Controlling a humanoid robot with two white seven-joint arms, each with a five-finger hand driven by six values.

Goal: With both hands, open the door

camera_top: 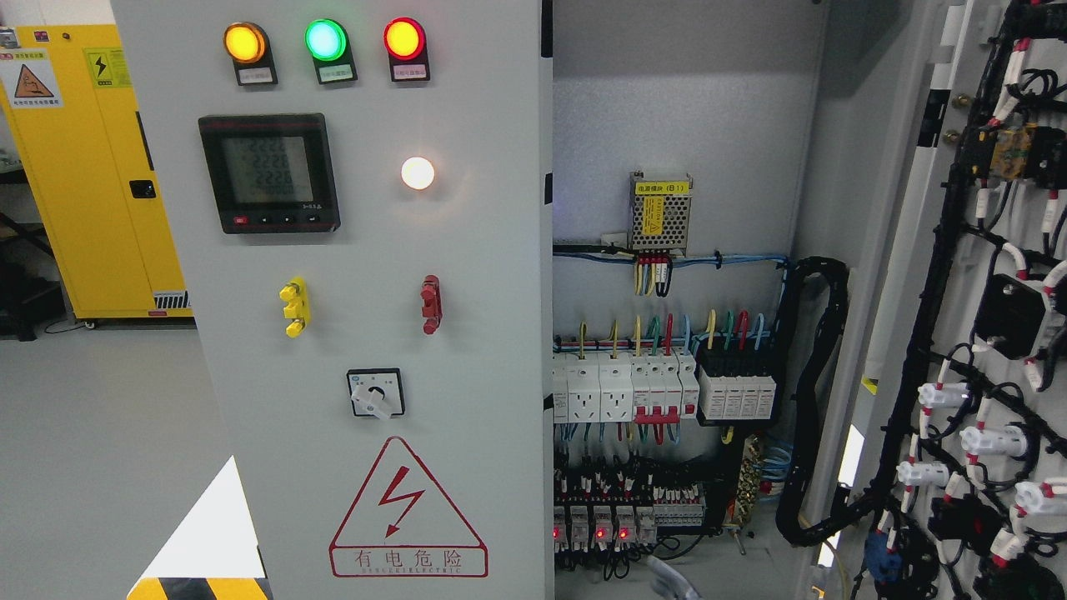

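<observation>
The electrical cabinet is being viewed with its two doors in different states. The left door (pixel 375 333) is being kept closed, its face carrying three indicator lamps (pixel 325 40), a digital meter (pixel 269 172), a white lamp (pixel 418 172), a yellow handle (pixel 293 307), a red handle (pixel 430 304), a rotary switch (pixel 375 393) and a red warning triangle (pixel 408 512). The right door (pixel 967 333) is being held swung well out, so that its wired inner face is being shown and the cabinet interior (pixel 667 125) is being exposed: a power supply (pixel 660 212), a row of breakers (pixel 621 387) and relays (pixel 600 521) below.

Neither hand is being shown in full, so whether the fingers are spread, pressed together or pinching anything cannot be told. A pale curved piece at the bottom edge near the interior is the tip of the right hand.

By judgement, the right half of the task is being treated as done, with the left door remaining. Its free edge (pixel 546 300) is lying just beside the opened bay, and open floor (pixel 92 433) is being left clear at its left, with a yellow cabinet (pixel 100 167) standing well apart
</observation>
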